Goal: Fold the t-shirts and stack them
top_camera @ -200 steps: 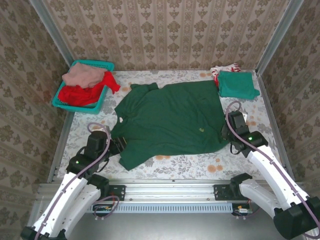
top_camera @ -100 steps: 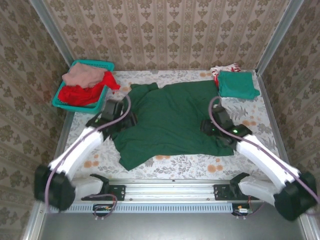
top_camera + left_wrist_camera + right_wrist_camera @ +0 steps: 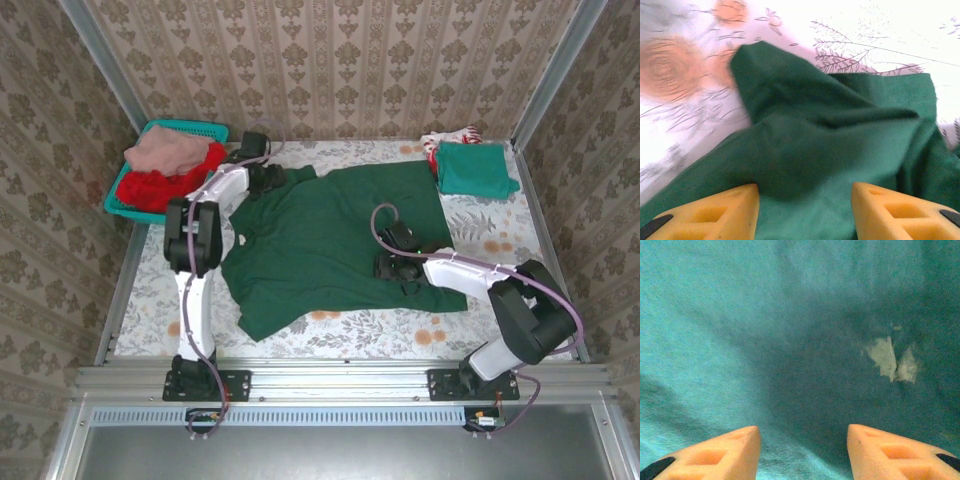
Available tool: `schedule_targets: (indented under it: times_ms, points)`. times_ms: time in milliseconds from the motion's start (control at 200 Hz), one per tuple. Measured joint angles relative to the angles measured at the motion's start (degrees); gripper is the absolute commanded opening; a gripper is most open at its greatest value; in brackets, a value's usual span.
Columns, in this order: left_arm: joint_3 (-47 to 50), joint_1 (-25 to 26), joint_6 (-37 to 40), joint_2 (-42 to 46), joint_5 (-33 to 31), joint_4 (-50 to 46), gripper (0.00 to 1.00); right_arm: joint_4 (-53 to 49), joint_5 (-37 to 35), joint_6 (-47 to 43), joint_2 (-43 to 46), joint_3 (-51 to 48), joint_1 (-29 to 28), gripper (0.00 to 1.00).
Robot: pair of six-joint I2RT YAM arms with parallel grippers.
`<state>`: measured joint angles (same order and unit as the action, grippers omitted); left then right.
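Two grippers sit over the dark green t-shirt [image 3: 330, 235], which lies spread flat across the middle of the table [image 3: 160, 290].

The left gripper [image 3: 265, 180] is at the shirt's 11 o'clock corner, where the cloth is bunched. In the left wrist view its yellow fingers [image 3: 710, 210] stand wide apart at 6 o'clock. A humped fold of the green cloth [image 3: 830, 130] runs from between them up toward 12 o'clock, ending on the flowered tabletop [image 3: 865, 30]. Nothing is pinched; whether the tips touch the cloth cannot be told.

The right gripper [image 3: 395, 262] is over the shirt's body, at about 4 o'clock from its middle and well inside the hem. In the right wrist view its fingers [image 3: 710, 455] are also spread, with smooth cloth [image 3: 765, 340] below and between them. A small pale emblem [image 3: 890, 360] lies at about 2 o'clock from the gap between the tips.

At 10 o'clock on the table a teal basket [image 3: 205, 130] holds a pink t-shirt [image 3: 165, 150] lying on a red t-shirt [image 3: 155, 190], just beside the left gripper. At 2 o'clock a folded teal-green t-shirt [image 3: 475, 168] rests partly on a white-red t-shirt [image 3: 445, 138], touching the green shirt's far right corner and well apart from the right gripper.
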<state>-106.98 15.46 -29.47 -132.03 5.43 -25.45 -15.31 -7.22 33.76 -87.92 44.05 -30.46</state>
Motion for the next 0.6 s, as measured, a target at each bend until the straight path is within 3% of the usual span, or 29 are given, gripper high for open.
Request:
schedule_targets:
  times_ms: [90,155,240,480,600]
  points:
    - [-6.03,0.26,0.39,-6.03,0.81,-2.03,0.42,0.02,0.0,0.37,-1.03,-0.63,-0.09,0.52]
    - [-11.41,0.24,0.83,-8.33,1.4,-3.98,0.18,-0.02,-0.02,0.5,-1.2,-0.74,-0.09,0.52]
    - [-18.78,-0.02,0.79,-12.02,2.08,-6.12,0.03,-0.02,0.02,0.59,-1.18,-0.76,-0.11,0.52]
    - [-34.75,-2.25,1.22,-20.11,3.41,-12.37,0.0,-0.76,0.0,0.61,0.09,-1.75,-0.48,0.54]
    - [-39.76,-4.42,1.22,-20.35,3.1,-13.62,0.0,-3.48,-0.02,0.79,3.15,-2.62,-1.07,0.61]
